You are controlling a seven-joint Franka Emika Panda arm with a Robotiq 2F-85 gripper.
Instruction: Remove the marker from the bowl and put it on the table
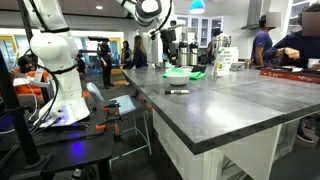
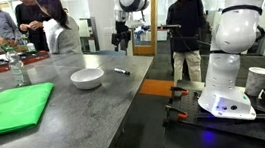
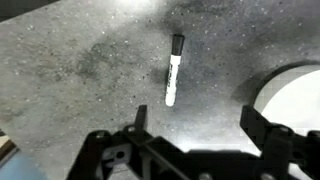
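The marker [image 3: 173,70] is seen in the wrist view as a thin stick with a white barrel and a dark cap, laid flat on the table [image 3: 70,70], whose top is a mottled dark grey, stone-like surface; it lies beside the bowl [image 3: 292,95], clear of the rim and not touching it; only a curved pale edge of the bowl is caught in that view. The gripper [image 3: 195,128] is held above the table on the marker's side of the bowl, its black jaws spread wide with nothing between them. In an exterior view the bowl [image 2: 87,78] is shown whole, shallow, round and smooth; a bright green cloth [image 2: 11,108], on the bowl's opposite side from the marker, is shown only in the exterior views.
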